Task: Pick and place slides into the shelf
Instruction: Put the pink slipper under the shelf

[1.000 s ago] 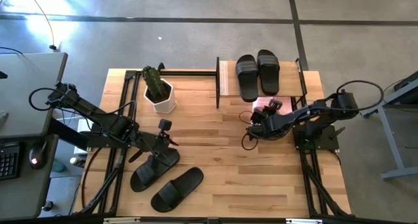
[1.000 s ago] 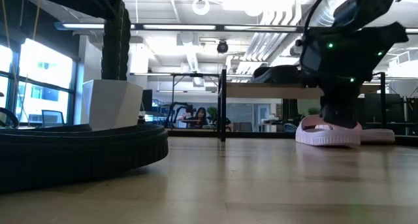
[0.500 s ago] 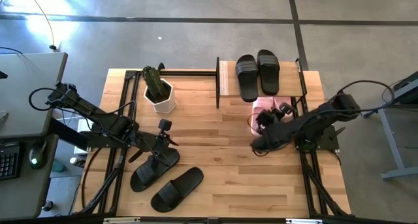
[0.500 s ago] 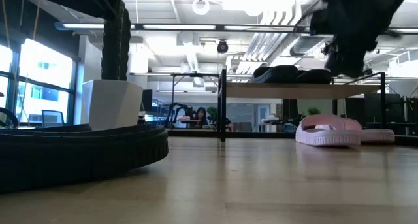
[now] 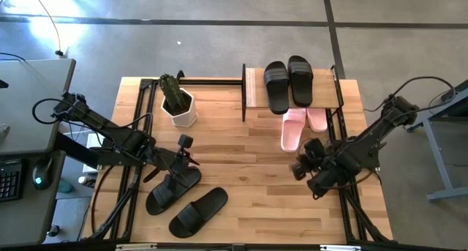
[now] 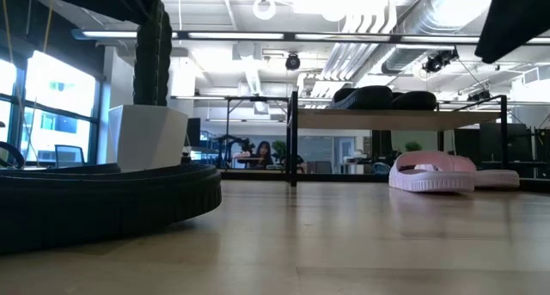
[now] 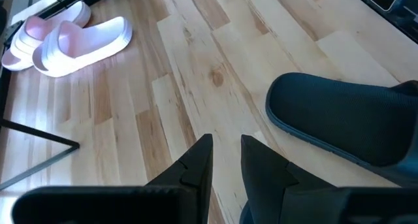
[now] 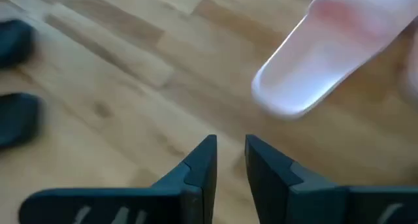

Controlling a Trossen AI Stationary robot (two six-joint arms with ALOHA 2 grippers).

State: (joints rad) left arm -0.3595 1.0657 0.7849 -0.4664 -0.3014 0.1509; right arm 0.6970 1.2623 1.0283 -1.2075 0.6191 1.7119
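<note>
The shelf (image 5: 253,90) stands at the table's far right, with two black slides (image 5: 276,86) (image 5: 300,80) on its top board. Two pink slides (image 5: 292,128) (image 5: 316,118) lie side by side on their soles below that board, sticking out toward the near edge. Two more black slides (image 5: 173,191) (image 5: 199,211) lie flat at the near left. My left gripper (image 5: 191,158) hovers over the first of these, open by a narrow gap and with nothing in it (image 7: 226,149). Over the table, my right gripper (image 5: 298,169) hangs near-side of the pink slides, narrowly open and empty (image 8: 230,152).
A white plant pot (image 5: 180,110) with a cactus stands at the far left, beside a black frame (image 5: 146,108). Bare wooden table stretches between the two groups of slides. The low view shows a black slide (image 6: 103,200) close to the camera and the room behind the shelf.
My right gripper has drawn back from the pink slide, going up and toward the table's near right, and its wrist has rolled. The pink slide has stayed where it lay. The gap between its fingers shows no change.
</note>
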